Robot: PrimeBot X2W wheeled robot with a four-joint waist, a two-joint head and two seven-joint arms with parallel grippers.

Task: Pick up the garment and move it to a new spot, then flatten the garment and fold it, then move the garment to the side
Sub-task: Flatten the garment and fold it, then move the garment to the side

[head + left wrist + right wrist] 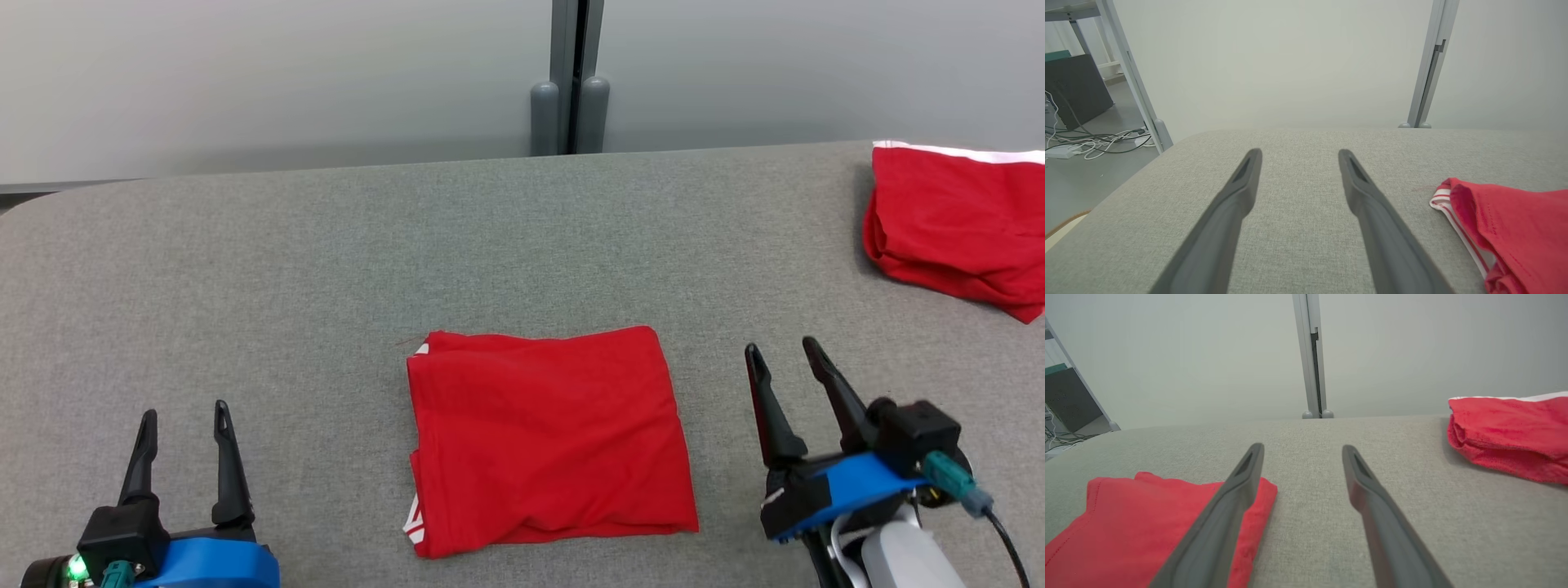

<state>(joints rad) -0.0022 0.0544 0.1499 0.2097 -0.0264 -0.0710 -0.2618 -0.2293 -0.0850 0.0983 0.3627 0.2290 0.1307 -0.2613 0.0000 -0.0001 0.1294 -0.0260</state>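
Note:
The garment [549, 441] is red with white trim and lies folded into a rough square on the grey table, near the front middle. Its white-striped edge [1457, 228] appears at the right of the left wrist view, and its corner [1147, 522] at the lower left of the right wrist view. My left gripper [184, 420] stands open at the lower left, well clear of the cloth, with nothing between its fingers. My right gripper [784, 351] is open just to the right of the garment, holding nothing.
A second red folded cloth with a white edge [955, 224] sits at the table's far right [1506, 437]. The grey padded table [326, 269] ends at a pale wall with a grey post [570, 77]. Cables and a frame leg [1131, 73] stand off the left end.

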